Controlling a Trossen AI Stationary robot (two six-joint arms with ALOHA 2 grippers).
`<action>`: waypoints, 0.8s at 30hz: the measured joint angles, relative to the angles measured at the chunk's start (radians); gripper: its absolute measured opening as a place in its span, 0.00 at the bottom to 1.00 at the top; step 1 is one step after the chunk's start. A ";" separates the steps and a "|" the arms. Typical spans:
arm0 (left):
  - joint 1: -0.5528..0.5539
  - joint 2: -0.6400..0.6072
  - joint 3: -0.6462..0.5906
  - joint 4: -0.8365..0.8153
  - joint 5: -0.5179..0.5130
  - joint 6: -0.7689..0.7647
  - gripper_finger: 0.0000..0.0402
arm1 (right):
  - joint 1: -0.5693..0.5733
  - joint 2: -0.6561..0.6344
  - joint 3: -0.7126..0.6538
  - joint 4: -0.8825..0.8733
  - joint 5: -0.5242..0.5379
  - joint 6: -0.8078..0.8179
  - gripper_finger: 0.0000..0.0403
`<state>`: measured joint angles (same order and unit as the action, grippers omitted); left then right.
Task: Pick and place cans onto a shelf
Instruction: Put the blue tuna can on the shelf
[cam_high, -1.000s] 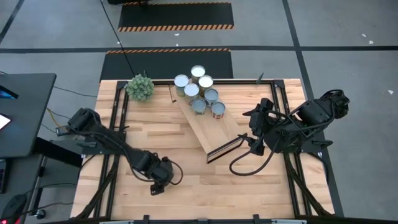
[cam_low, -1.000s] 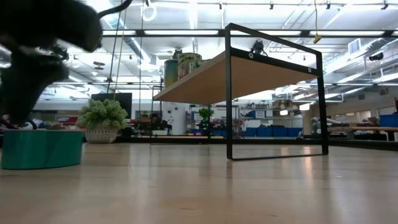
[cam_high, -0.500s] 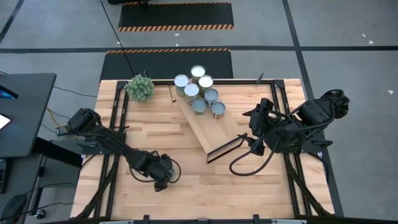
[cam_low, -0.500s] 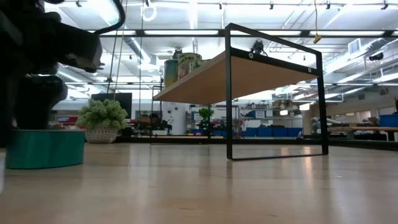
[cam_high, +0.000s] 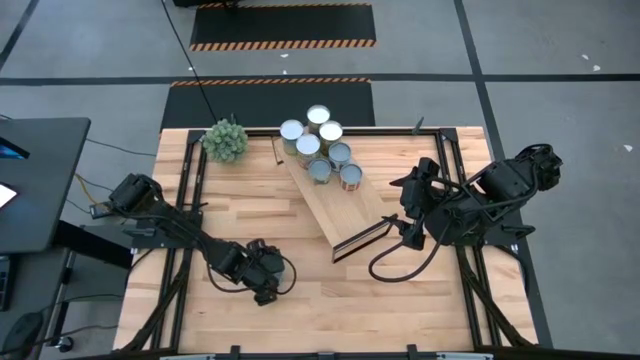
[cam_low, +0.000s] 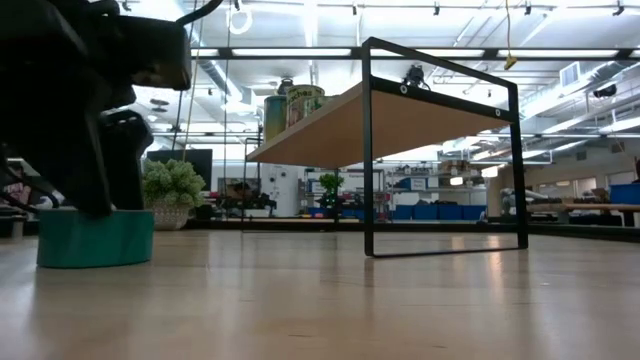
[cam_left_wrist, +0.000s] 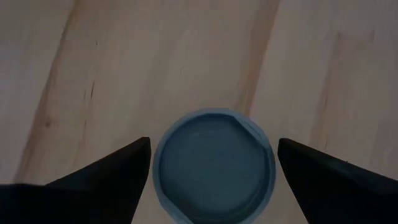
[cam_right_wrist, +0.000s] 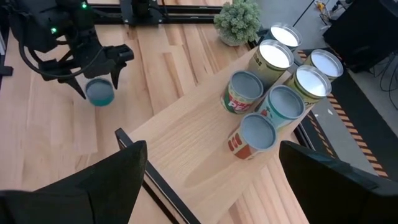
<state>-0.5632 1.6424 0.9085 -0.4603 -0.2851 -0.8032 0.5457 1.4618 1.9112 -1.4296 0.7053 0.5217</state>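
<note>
A low teal can (cam_left_wrist: 214, 165) with a bluish round top stands between the fingers of my left gripper (cam_high: 263, 287) at the table's near left. It also shows in the low view (cam_low: 95, 238) and the right wrist view (cam_right_wrist: 99, 93). Several cans (cam_high: 320, 150) stand on their bases at the far end of the light-wood shelf (cam_high: 340, 200), a plank raised on a black frame (cam_low: 440, 150). My right gripper (cam_right_wrist: 212, 146) is open and empty, beside the shelf's near right end. My left gripper holds the teal can by its side wall (cam_left_wrist: 157, 163), pinched between the two fingers on opposite sides. The fingers (cam_left_wrist: 118, 171) come from above, pointing down. The can stays upright, its base at tabletop height (cam_low: 95, 264); whether it is lifted clear, I cannot tell.
A green spiky plant ball (cam_high: 225, 140) sits at the table's far left corner. Black rails (cam_high: 185, 200) run along the table's left and right sides. Bare tabletop (cam_high: 330, 290) lies between the left gripper and the shelf's near end.
My left gripper has gone toward the table's right edge and a little toward the far edge, and the teal can has gone with it, upright. The right arm has kept still.
</note>
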 joint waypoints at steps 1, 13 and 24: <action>0.000 0.000 0.000 -0.001 0.000 0.004 0.89 | 0.000 0.000 0.000 0.000 0.000 0.000 0.93; 0.001 0.061 0.000 0.032 0.038 0.014 0.89 | 0.000 0.000 0.000 0.001 0.001 -0.001 0.93; 0.001 0.061 0.001 0.039 0.057 0.025 0.71 | 0.000 0.000 0.000 0.001 0.000 0.002 0.93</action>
<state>-0.5621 1.7039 0.9096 -0.4217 -0.2279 -0.7780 0.5457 1.4619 1.9114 -1.4286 0.7055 0.5236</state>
